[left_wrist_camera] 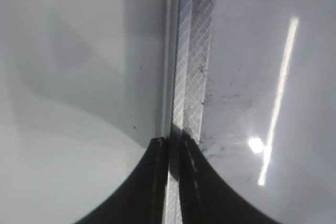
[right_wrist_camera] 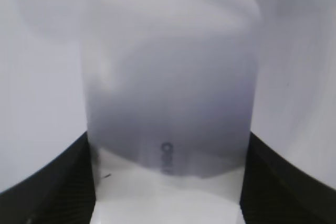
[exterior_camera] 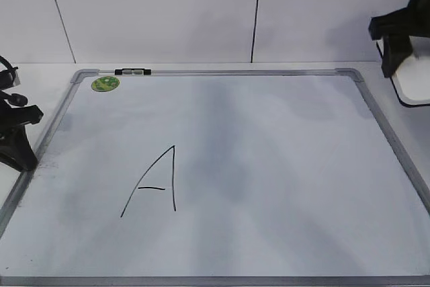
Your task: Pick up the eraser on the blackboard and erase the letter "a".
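Observation:
The blackboard [exterior_camera: 269, 166] is a white board in a silver frame that fills the table. A large capital "A" [exterior_camera: 156, 183] is drawn on it. No small letter "a" shows anywhere. The eraser [exterior_camera: 415, 84], white with a dark edge, is held up in the air off the board's right side. My right gripper [exterior_camera: 395, 48] holds it by its sides. In the right wrist view the eraser [right_wrist_camera: 168, 66] fills the gap between the right gripper's [right_wrist_camera: 169, 137] jaws, which press both its sides. My left gripper [left_wrist_camera: 169, 142] is shut and empty over the board's left frame [left_wrist_camera: 191, 77].
A round green sticker [exterior_camera: 105, 84] and a small black-and-white clip [exterior_camera: 133, 71] sit at the board's top left. A white wall stands close behind the board. The left arm [exterior_camera: 17, 132] rests by the left frame.

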